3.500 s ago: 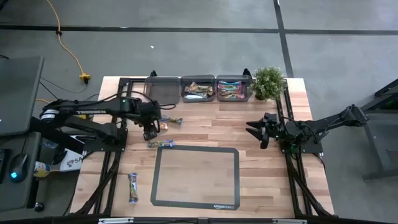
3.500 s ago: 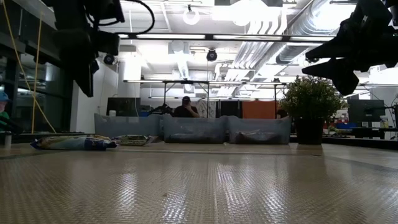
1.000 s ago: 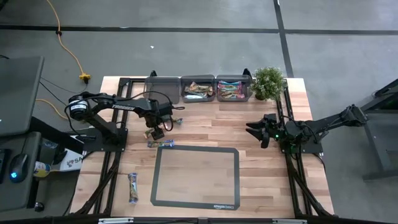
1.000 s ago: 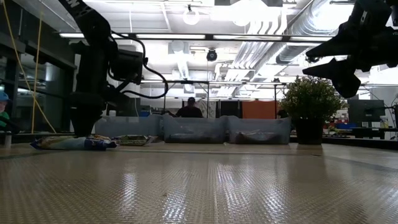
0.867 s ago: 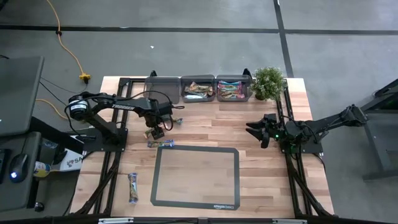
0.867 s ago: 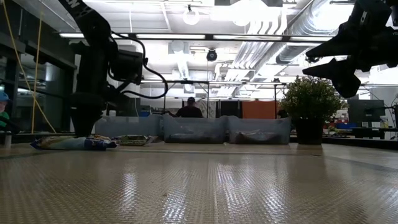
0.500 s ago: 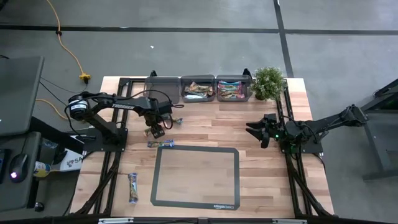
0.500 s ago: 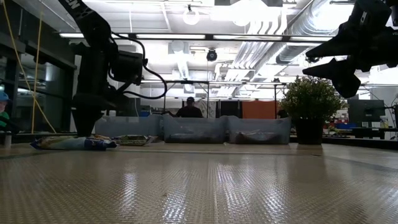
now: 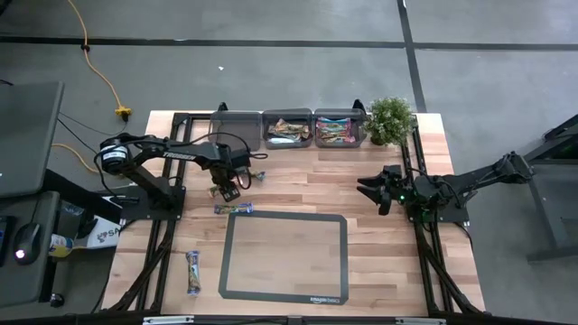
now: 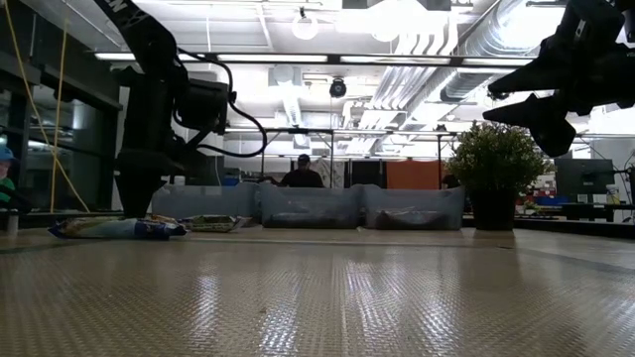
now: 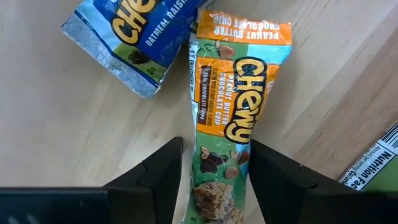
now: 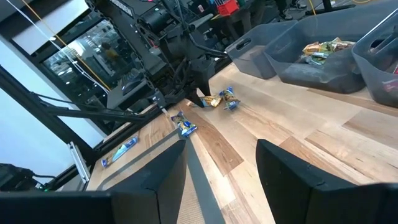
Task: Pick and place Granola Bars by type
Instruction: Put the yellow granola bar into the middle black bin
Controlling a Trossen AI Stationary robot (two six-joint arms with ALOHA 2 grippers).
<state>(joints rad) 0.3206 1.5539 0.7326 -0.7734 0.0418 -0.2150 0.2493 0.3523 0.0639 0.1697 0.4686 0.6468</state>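
The wooden surface (image 9: 379,235) carries a large dark-framed mat (image 9: 284,255) near its front edge and three grey bins along the back. The left bin (image 9: 237,129) looks empty from above, the middle bin (image 9: 287,129) and right bin (image 9: 340,129) each hold wrapped bars, and a small potted plant (image 9: 390,118) stands just beside the right bin.

Over the last few seconds the left arm has reached out and come down onto the cluster of loose bars behind the mat's left corner, and in the last second its jaws have narrowed from wide to a partial gap. I judge this to be the closing stroke of a pick, with sorting of this bar about to begin.

The left end effector (image 11: 211,177) sits low over the surface, its two dark fingers (image 11: 155,177) standing either side of the orange-and-green peanut butter chocolate chip Chewy bar (image 11: 231,124), close to its edges; whether they already pinch it cannot be told. A blue oatmeal raisin Chewy bar (image 11: 134,34) lies touching that bar's far end. Another bar (image 9: 233,209) rests just off the mat's back-left corner, and one more (image 9: 191,272) lies well apart near the front left.

The right end effector (image 12: 217,177) hangs raised over the right side, partly open and holding nothing.
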